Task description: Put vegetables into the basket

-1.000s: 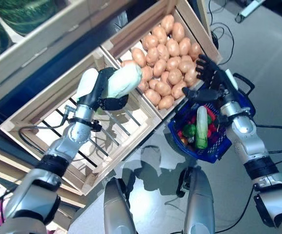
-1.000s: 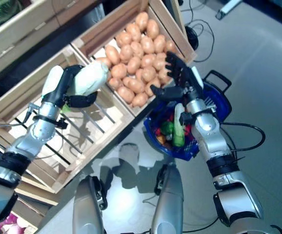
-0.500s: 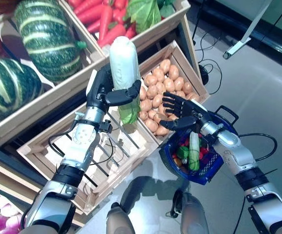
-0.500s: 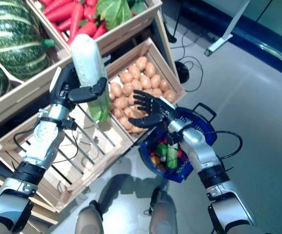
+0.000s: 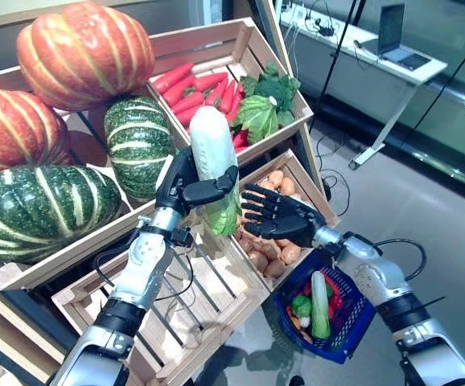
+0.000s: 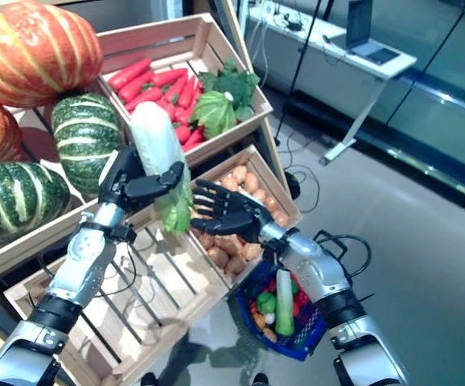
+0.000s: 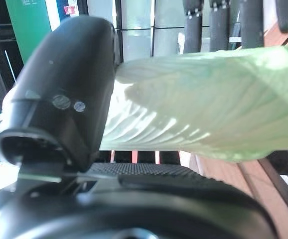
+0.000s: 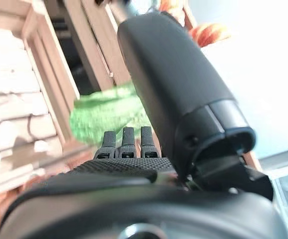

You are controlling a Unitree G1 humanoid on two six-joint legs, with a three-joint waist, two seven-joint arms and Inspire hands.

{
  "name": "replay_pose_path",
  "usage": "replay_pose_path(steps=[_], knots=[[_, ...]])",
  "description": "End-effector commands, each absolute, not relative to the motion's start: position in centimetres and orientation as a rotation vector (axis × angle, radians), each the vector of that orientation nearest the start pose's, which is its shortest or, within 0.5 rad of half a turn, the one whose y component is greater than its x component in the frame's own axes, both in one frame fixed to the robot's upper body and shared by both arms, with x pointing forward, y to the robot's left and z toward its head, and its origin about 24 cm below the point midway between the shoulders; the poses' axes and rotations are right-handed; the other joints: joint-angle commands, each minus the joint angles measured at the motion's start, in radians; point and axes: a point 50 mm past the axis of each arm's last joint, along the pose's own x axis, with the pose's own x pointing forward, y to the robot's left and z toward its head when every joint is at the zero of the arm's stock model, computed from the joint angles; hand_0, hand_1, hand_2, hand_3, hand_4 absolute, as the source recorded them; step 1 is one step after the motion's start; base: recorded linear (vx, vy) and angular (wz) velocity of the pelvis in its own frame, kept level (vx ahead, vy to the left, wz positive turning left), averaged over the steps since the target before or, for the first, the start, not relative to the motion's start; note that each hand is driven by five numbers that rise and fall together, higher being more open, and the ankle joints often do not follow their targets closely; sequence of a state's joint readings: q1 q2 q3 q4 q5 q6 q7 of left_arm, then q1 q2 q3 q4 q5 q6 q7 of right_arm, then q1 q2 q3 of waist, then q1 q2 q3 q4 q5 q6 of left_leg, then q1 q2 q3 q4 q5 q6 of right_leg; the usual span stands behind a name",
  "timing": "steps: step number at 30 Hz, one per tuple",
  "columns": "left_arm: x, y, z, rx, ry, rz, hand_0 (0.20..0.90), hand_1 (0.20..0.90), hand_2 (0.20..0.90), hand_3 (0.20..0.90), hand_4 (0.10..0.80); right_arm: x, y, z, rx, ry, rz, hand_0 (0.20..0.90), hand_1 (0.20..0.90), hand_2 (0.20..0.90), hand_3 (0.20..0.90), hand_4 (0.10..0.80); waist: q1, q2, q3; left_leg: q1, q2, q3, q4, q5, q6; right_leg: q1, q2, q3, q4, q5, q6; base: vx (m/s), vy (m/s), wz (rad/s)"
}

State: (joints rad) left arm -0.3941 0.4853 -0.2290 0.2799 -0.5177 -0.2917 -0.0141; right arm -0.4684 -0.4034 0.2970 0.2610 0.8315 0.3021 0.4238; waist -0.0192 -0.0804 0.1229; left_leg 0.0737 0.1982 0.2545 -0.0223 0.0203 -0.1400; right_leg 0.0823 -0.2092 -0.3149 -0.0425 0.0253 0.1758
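Item, potato crate [image 5: 293, 181]: lying beneath both my hands. Item, blue basket [image 5: 353, 318]: standing on the floor below my right wrist, already holding vegetables. Item, napa cabbage [image 5: 212, 165]: I am grasping it upright in my left hand [image 5: 183, 181], fingers wrapped round it. Item, right hand [image 5: 277, 219]: I am spreading it open just beside the leafy end. Advice: I judge I should be lowering slowly toward the basket, staying clenched until over the rim.

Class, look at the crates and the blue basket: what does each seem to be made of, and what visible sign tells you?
Crates: pale, unpainted wood, judging by the visible grain and nailed slats. Blue basket: probably plastic, given its uniform glossy colour and moulded lattice wall, though the look alone cannot confirm it.
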Motion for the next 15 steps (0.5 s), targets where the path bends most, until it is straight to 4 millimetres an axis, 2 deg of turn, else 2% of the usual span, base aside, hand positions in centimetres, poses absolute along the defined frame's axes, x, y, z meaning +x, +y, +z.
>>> replay_pose_path(steps=[1,9,15], knots=[[32.2,17.5,14.4,-0.036,-0.450,-0.272,0.300,0.300,0.300,0.300,0.400,31.5,-10.9,13.6,0.375,0.001,0.935,0.900,0.900,0.900,0.900,0.800,-0.009,0.052,-0.115,0.005,0.018,0.023,-0.047,0.033,0.000,-0.005,0.007,-0.001,0.043,-0.017,-0.012,0.024,-0.001,-0.10],[32.0,16.4,13.3,-0.022,-0.415,-0.343,0.300,0.300,0.300,0.300,0.400,30.6,-8.6,12.9,0.430,0.164,1.085,0.900,0.900,0.900,0.900,0.800,-0.005,0.047,-0.120,0.018,0.014,0.016,-0.056,0.028,0.004,0.006,0.012,0.011,0.024,-0.012,-0.013,0.011,0.001,-0.01],[32.0,15.3,13.1,-0.019,-0.395,-0.400,0.300,0.300,0.300,0.300,0.400,30.3,-7.3,13.0,0.478,0.212,1.152,0.900,0.900,0.900,0.900,0.800,0.000,0.044,-0.127,0.021,0.018,0.010,-0.062,0.031,0.000,0.018,0.014,0.011,0.006,-0.004,-0.012,0.025,-0.006,0.04]])
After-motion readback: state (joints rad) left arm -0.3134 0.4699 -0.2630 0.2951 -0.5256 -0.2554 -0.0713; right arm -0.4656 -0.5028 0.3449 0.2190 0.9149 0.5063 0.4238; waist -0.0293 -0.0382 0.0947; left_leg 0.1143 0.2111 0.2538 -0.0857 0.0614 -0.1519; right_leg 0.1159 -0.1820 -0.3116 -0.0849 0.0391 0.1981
